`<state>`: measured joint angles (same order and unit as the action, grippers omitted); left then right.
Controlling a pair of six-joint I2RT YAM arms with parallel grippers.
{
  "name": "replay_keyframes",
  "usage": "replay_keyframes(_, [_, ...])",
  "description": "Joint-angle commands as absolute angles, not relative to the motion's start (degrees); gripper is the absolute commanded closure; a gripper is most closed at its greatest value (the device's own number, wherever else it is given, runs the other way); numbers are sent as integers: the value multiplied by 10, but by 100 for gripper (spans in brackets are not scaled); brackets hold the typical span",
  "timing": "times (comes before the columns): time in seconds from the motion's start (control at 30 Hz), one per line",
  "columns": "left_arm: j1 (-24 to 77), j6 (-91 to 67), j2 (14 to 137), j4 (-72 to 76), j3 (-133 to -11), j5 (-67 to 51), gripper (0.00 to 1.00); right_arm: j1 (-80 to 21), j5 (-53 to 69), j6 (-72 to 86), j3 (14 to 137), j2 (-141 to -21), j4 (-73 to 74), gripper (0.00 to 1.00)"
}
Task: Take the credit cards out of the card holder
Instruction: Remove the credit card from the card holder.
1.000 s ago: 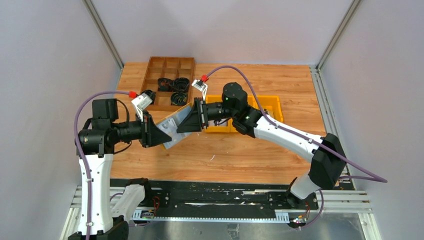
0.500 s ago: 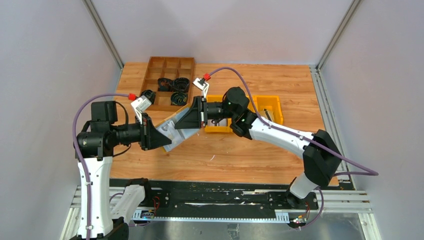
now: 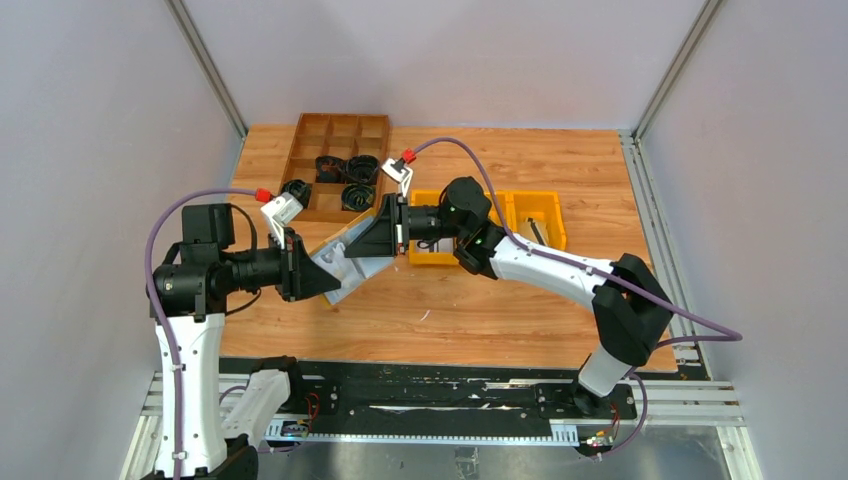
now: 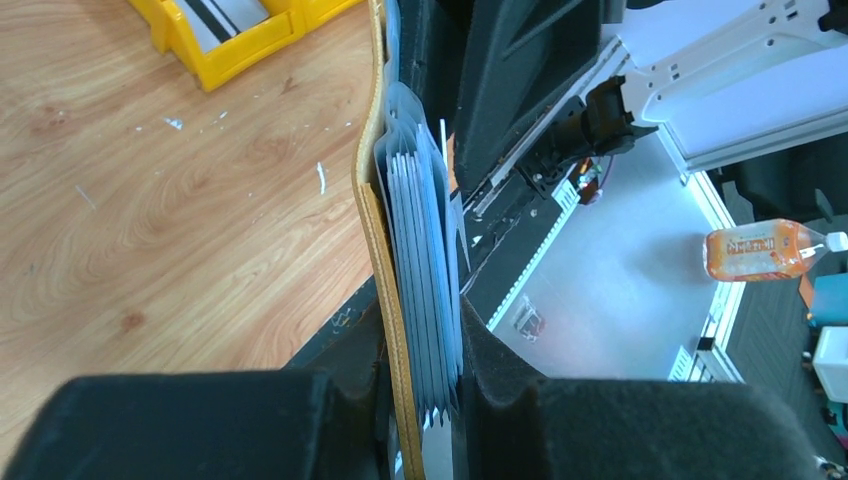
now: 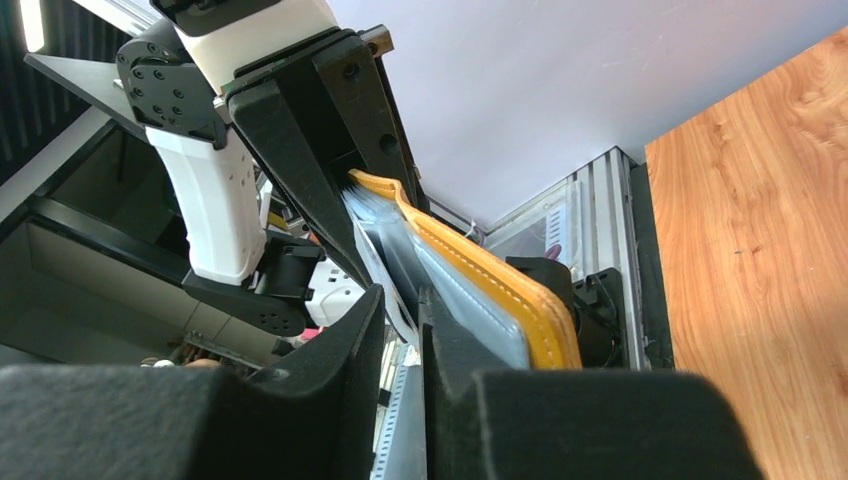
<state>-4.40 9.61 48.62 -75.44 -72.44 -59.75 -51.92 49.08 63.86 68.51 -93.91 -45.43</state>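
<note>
A mustard-yellow card holder point(image 3: 342, 258) hangs in the air above the wooden tabletop point(image 3: 500, 310), held between two robot arms. Seen from overhead, it sits at about 9 o'clock from the tabletop's centre.

The left arm point(image 3: 190, 340) reaches in from 8 o'clock of the holder. Its jaws are clenched on one end, and its wrist camera shows them squeezing the yellow cover point(image 4: 376, 230) and a stack of pale blue sleeves point(image 4: 422, 260) edge-on.

The right arm point(image 3: 560, 268) comes in from 2 o'clock. Its jaws are nearly together, pinching a thin pale leaf point(image 5: 400, 318) from inside the holder. Whether that leaf is a card or a sleeve cannot be told. In this arm's wrist camera the yellow cover with its stitched edge point(image 5: 505, 292) lies just beside the jaws, at 3 o'clock of them, outside the pinch.

At 3 o'clock of the holder, behind the right arm's wrist, yellow bins point(image 3: 538, 208) stand side by side on the tabletop. The left wrist camera shows a pale card point(image 4: 226, 14) with a dark stripe lying in one bin.

At 12 o'clock of the holder, near the far edge, sits a brown tray point(image 3: 312, 135) divided into compartments. Black rings point(image 3: 345, 182) fill its nearer ones.

Off the tabletop, at 3 o'clock in the left wrist view, an orange bottle point(image 4: 758, 251) lies on its side.
</note>
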Motion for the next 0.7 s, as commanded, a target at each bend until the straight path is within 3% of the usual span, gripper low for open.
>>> replay_keyframes(0.0, [-35,86,500,-730,-729,-623,88,-579,471,606,719,-935,-443,74])
replay_keyframes(0.13, [-35,67,518,-730,-728,-608,91,-599,432,513,747,-925,-311,75])
replay_keyframes(0.3, [-35,67,512,-730,-734,-622,86,-602,403,481,750,-920,-255,87])
replay_keyframes(0.4, [-35,70,505,-730,-733,-625,82,-601,409,481,746,-914,-261,99])
replay_keyframes(0.67, [-35,71,499,-729,-733,-667,71,-563,462,581,684,-892,-411,100])
